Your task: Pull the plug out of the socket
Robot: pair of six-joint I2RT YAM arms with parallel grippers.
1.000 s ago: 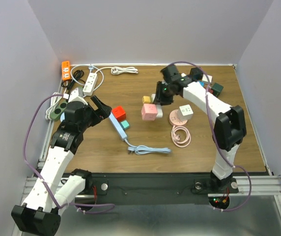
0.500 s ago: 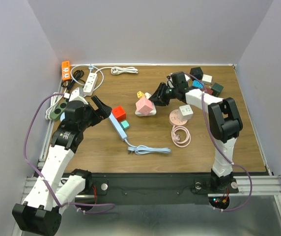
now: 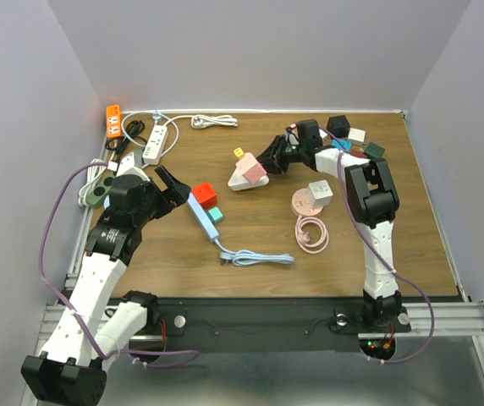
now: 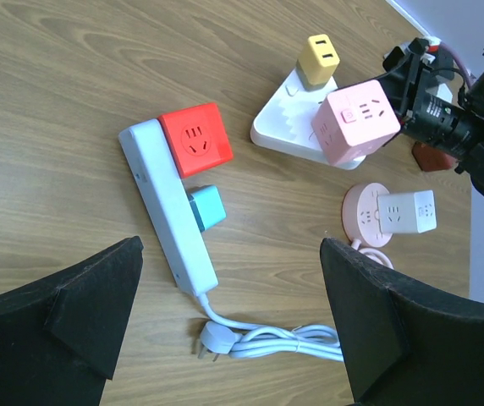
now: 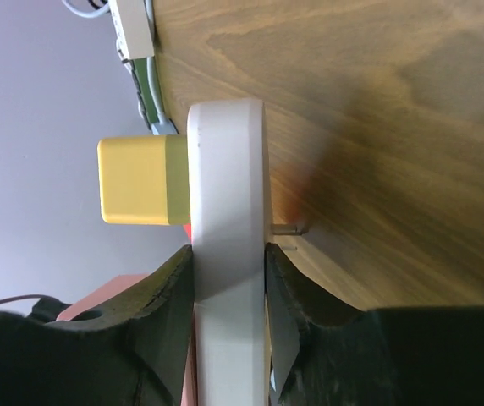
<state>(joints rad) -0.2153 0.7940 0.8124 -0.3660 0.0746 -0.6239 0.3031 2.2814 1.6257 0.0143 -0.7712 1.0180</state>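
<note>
The right tool (image 5: 228, 262) is clenched on the edge of the white socket board (image 4: 280, 131), one finger on each face. In the top view the board looks tipped up on one side, though how much of it touches the counter (image 3: 183, 245) I cannot tell. The yellow plug (image 4: 320, 61) and the pink cube adapter (image 4: 354, 120) both sit on the board, so by my reading nothing has been pulled off it yet. The board is only held, and the pull itself remains to be done.

The left tool (image 4: 231, 245) is released, its fingers wide apart and grasping nothing. It hangs to the left of the board, over the light-blue power strip (image 4: 170, 220).

Counting outward from the board:
- Plugs on the board: two.
- Light-blue power strip: one, left of the board and nearer the arm bases. It carries a red cube (image 4: 195, 142) and a teal plug (image 4: 206, 208).
- Pink round socket (image 4: 362, 222): one, right of the board, with one white cube plug (image 4: 403, 211) in it.
- Pink coiled cable (image 3: 311, 233): one, nearer the bases than the board.
- Far left of the board: one orange strip (image 3: 112, 121), one white strip (image 3: 156, 144) and one green socket block (image 3: 100, 189).
- Behind the right arm: a cluster of small blocks (image 3: 356, 142), too crowded to count surely.
</note>
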